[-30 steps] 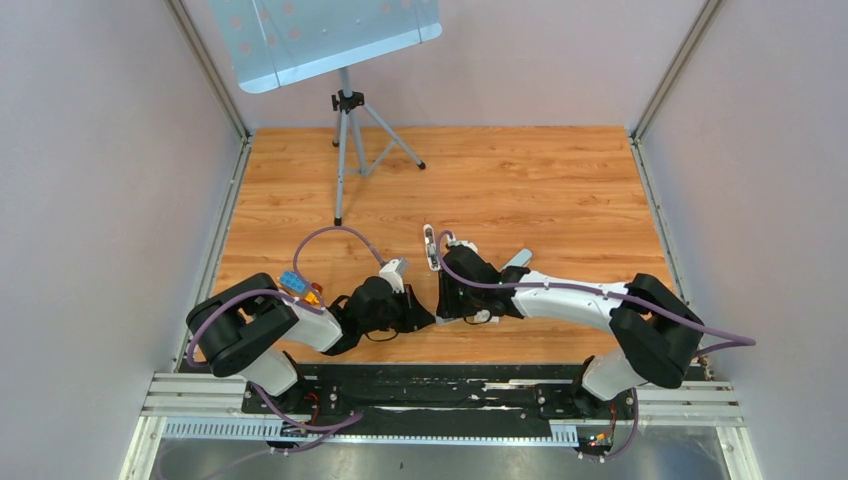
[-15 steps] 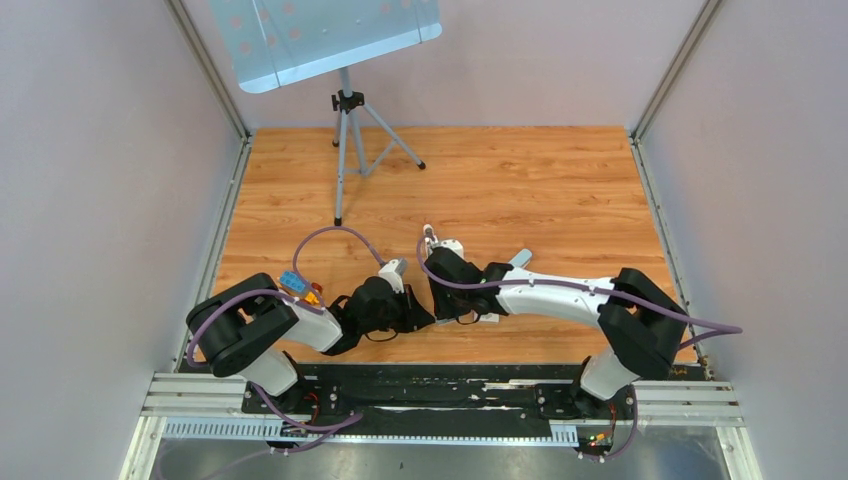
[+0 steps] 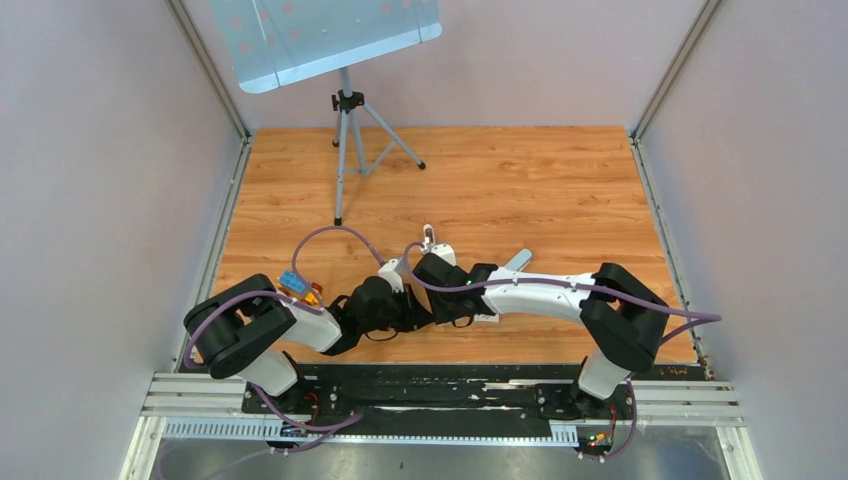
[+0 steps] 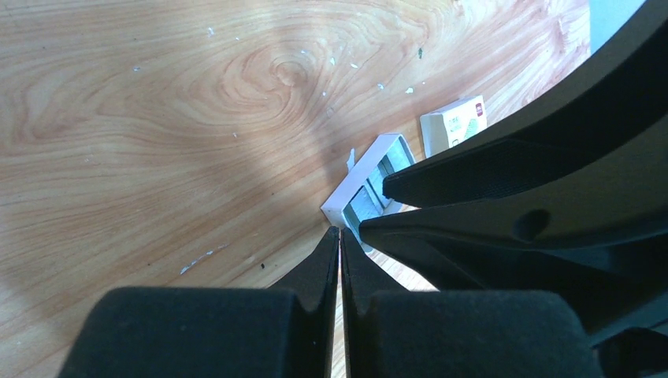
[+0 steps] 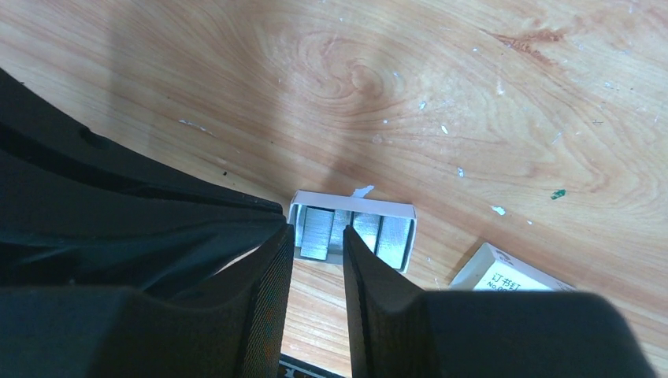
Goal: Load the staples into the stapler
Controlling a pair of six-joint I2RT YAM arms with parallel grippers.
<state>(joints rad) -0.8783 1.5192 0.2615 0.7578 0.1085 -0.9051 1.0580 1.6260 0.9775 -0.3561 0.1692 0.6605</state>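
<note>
The staples [image 5: 317, 233] are grey ridged blocks lying in a small open white tray [image 5: 352, 206] on the wooden floor. My right gripper [image 5: 317, 236] is open by a narrow gap and empty, its tips over the tray. My left gripper [image 4: 339, 233] is shut and empty, its tip touching or nearly touching the tray's corner [image 4: 337, 211]; the staples also show in this view [image 4: 364, 203]. In the top view both grippers meet low in the middle, left [image 3: 428, 312] and right [image 3: 452, 312]. A grey-blue object [image 3: 518, 260], possibly the stapler, sticks out behind the right arm.
A small white printed box [image 5: 504, 277] lies right of the tray, also seen in the left wrist view [image 4: 454, 124]. The right gripper's black fingers [image 4: 504, 197] crowd the tray. A tripod with a metal plate [image 3: 345, 150] stands at the back left. Small white flecks litter the wood.
My right arm has swung left and turned its gripper in place beside the left gripper over the tray. The left arm has not moved.
</note>
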